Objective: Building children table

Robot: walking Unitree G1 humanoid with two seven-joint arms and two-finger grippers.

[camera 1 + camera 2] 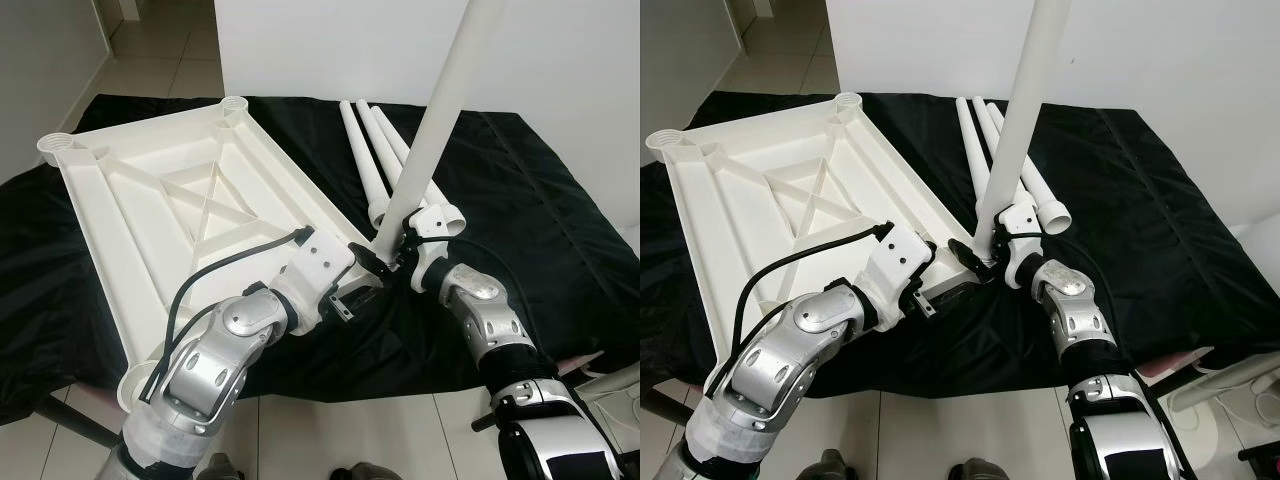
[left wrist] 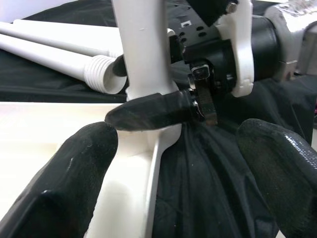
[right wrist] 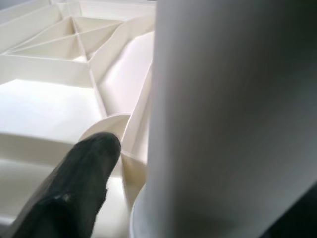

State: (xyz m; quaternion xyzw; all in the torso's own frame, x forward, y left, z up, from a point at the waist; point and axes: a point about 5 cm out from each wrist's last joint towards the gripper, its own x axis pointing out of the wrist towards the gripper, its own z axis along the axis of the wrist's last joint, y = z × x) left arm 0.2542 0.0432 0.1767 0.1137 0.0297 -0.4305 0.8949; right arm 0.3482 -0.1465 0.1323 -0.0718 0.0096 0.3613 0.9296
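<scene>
In tabletop [image 1: 180, 200] socket, table leg [image 1: 440, 110] upright

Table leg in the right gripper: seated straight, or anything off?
The leg leans instead of standing square to the upside-down tabletop. The right gripper grips its lower end at the near corner socket; the open left gripper is beside it. Three spare legs lie on the black cloth.

1. The upturned tabletop [image 1: 190, 200] is lying on the cloth [image 1: 520, 200].
2. Loose legs [image 1: 372, 150] are lying just right of the tabletop.
3. One leg [image 1: 430, 130] is standing tilted at the tabletop's near right corner.
4. The right hand [image 1: 392, 262] is closing around that leg.
</scene>
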